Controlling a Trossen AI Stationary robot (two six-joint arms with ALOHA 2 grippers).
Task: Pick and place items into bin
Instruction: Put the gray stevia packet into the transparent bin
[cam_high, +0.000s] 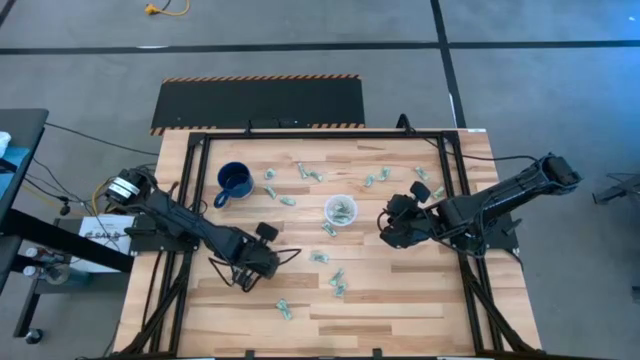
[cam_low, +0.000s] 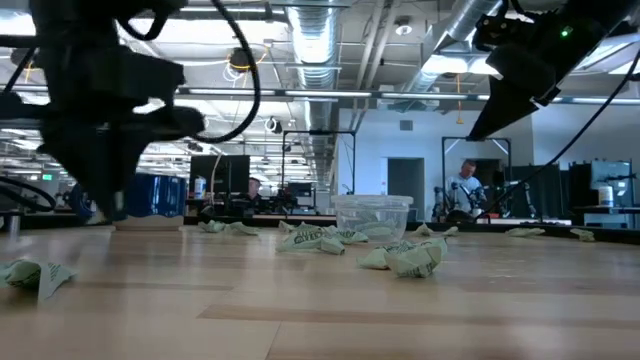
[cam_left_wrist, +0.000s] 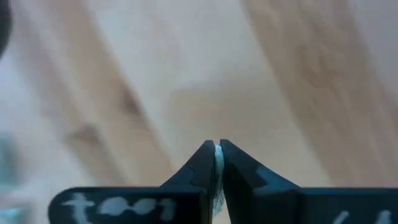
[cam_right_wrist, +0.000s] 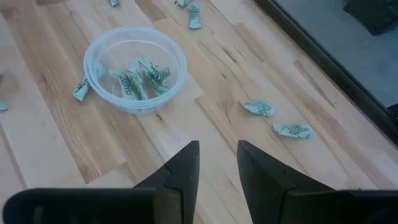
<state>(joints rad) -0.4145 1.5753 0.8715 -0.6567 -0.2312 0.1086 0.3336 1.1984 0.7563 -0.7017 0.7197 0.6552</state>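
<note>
Left gripper (cam_high: 272, 262), lower centre of your high view: pinched on one pale item (cam_left_wrist: 218, 163). Right gripper (cam_right_wrist: 217, 157), right of centre: fingers narrowly parted, empty. Cup (cam_high: 341, 210), mid-frame: your bin, several wrapped pieces inside, others scattered around.

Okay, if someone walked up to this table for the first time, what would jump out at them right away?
Probably the scatter of small green-and-white wrapped items across the wooden table, with the clear plastic cup near the middle already holding a few. Next, the two dark arms: the left gripper sits low over bare wood, shut on a sliver of something pale, while the right gripper hangs open just beside the cup. A dark blue mug stands apart behind the left arm.
</note>
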